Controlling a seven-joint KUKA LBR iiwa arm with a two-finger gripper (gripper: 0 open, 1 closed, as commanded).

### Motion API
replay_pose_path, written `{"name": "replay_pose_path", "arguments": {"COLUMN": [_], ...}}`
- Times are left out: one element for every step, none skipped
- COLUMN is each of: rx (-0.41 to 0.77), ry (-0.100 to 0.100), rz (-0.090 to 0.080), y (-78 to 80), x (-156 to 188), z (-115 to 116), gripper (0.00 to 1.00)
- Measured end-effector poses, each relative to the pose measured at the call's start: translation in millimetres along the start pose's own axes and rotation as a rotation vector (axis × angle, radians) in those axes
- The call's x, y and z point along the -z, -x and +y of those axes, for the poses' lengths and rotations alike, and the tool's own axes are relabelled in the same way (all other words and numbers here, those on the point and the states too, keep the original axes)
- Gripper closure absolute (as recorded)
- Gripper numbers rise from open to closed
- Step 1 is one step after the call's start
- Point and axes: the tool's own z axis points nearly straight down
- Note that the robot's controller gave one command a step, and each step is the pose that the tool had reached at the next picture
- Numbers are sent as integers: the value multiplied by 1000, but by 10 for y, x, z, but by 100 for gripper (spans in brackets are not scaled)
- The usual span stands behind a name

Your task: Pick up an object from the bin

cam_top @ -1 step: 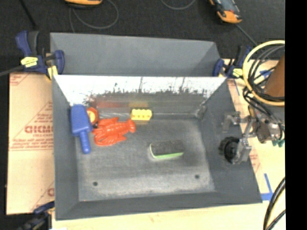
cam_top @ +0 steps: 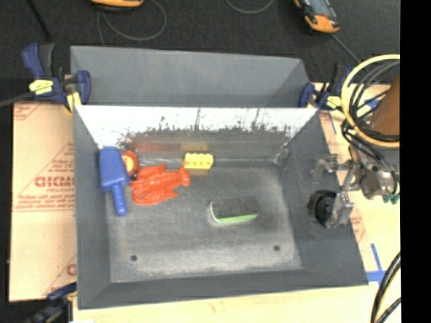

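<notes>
The grey metal bin [cam_top: 202,274] has sloping walls and a flat floor, and five loose things lie in it, each apart from the gripper. The gripper [cam_top: 335,190] hangs at the right, over the bin's right sloping wall and above the floor's edge. Whether it is released or clenched cannot be told, and nothing can be seen held in it.

On the left half of the floor lies a red lobster toy [cam_top: 158,184], stretched left to right. Just left of it, against the left wall, is a blue plastic piece [cam_top: 111,170] with a broad head at the far end and a narrow stem pointing near. A dark pad [cam_top: 232,210] with a green edge lies alone near the middle of the floor. It is the thing closest to the gripper, to the gripper's left and slightly nearer, with bare floor between them. A yellow brick [cam_top: 199,161] sits by the far wall, just beyond the lobster's right end. A small orange thing [cam_top: 129,160] is tucked between the blue piece and the lobster.
</notes>
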Motion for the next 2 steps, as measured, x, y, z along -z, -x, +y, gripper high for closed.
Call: {"name": "replay_pose_path", "arguments": {"rx": [-4,71], "ry": [0,0], "rz": [-1,-2], "y": [-264,-119], "x": [-197,-242], "z": [-43,-16], "gripper": [0,100]}}
